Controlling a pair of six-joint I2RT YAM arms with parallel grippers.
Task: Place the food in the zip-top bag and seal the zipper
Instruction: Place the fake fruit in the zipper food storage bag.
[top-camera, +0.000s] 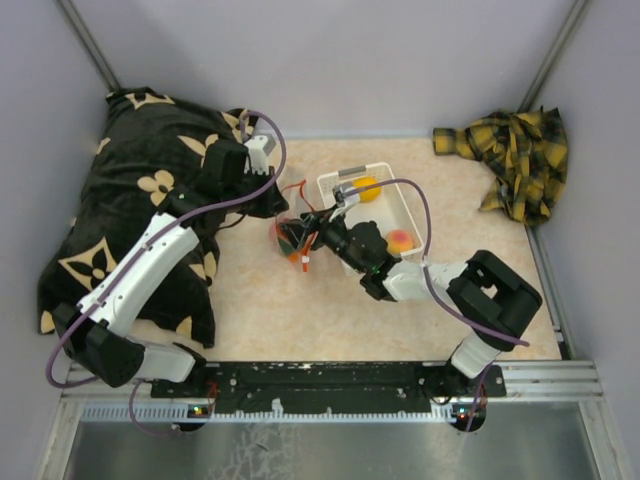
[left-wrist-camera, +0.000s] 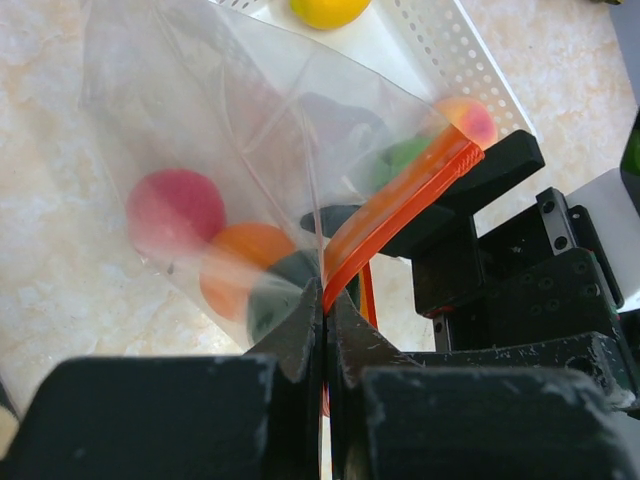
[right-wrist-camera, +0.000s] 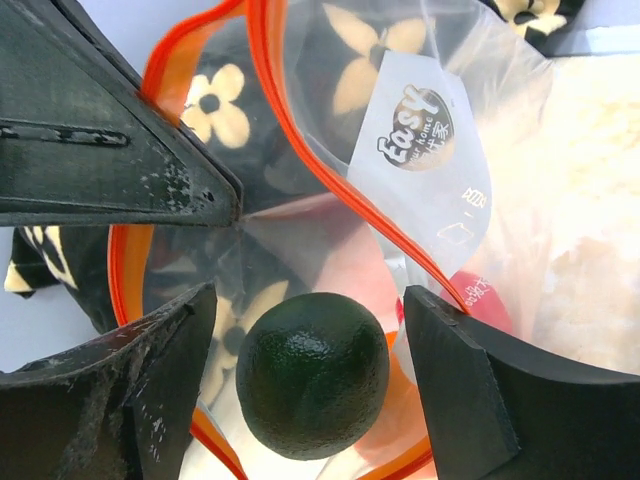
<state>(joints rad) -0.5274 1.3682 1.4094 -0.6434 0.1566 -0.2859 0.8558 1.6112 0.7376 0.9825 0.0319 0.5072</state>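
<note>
Left pincer (left-wrist-camera: 325, 335) clamped on limp, slippery bag (left-wrist-camera: 200, 120) at its stiffer zipper (left-wrist-camera: 400, 203), likely the surest hold; right pincer (right-wrist-camera: 308, 305) spread wide around avocado (right-wrist-camera: 312, 385), not gripping.

pillow (top-camera: 130, 200): black, cream flower print, far-left of table, against the left wall
plaid cloth (top-camera: 515, 155): yellow-black, crumpled, far-right corner
basket (left-wrist-camera: 455, 50): white plastic, perforated walls, mid-table
tabletop (top-camera: 300, 320): beige, marbled
mounting rail (top-camera: 330, 380): black, along near edge
</note>
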